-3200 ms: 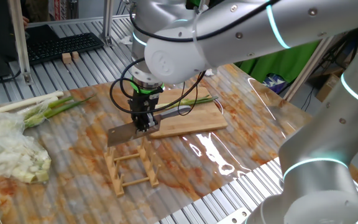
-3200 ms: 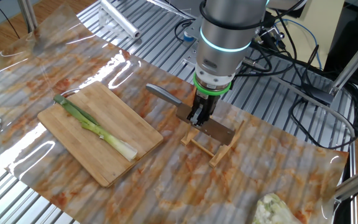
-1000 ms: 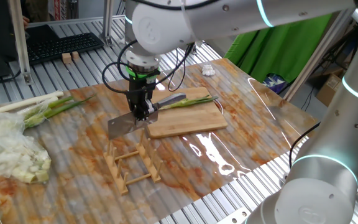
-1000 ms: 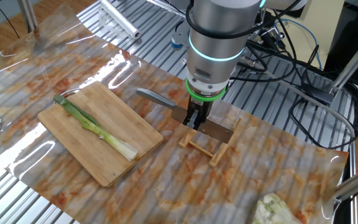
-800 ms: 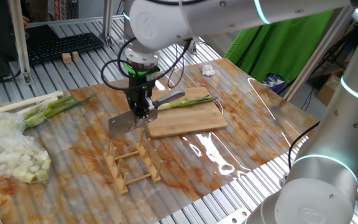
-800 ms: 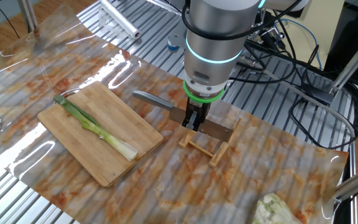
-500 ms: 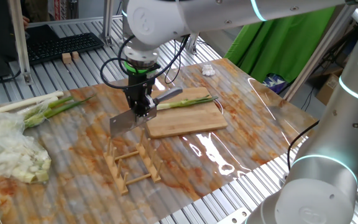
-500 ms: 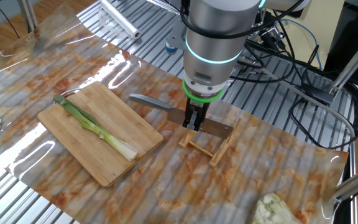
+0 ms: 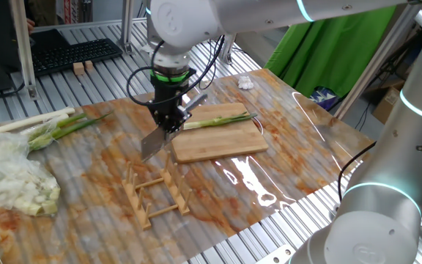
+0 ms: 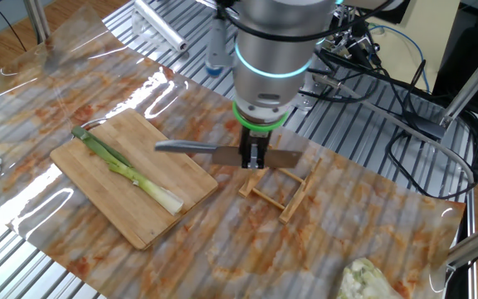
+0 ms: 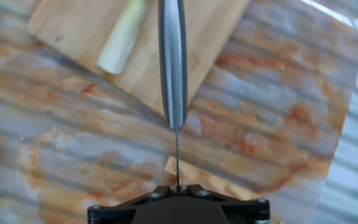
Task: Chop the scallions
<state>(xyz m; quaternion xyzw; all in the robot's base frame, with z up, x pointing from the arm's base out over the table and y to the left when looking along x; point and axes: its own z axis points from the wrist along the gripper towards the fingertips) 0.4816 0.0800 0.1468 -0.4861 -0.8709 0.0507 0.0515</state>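
Note:
One scallion (image 10: 128, 171) lies along the wooden cutting board (image 10: 98, 184), white root end toward the rack side. In the other fixed view the scallion (image 9: 223, 120) lies along the board's (image 9: 226, 144) far edge. My gripper (image 10: 253, 157) is shut on a knife (image 10: 187, 147), held level above the table beside the board. Its grey handle points over the board and its blade (image 9: 151, 144) points away. In the hand view the knife handle (image 11: 173, 62) reaches past the board's corner (image 11: 219, 34), near the scallion's white end (image 11: 118, 42). My gripper (image 11: 177, 186) clamps the thin blade.
A wooden knife rack (image 9: 156, 195) stands just beside and below the gripper, seen also as the rack (image 10: 282, 193). A bundle of long whole stalks (image 9: 50, 123) and a pale heap in plastic (image 9: 13, 183) lie to one side. A plastic roll (image 10: 160, 25) lies on the far slats.
The gripper has carried the knife away from the rack toward the cutting board. The knife has turned so its handle now reaches over the board's edge.

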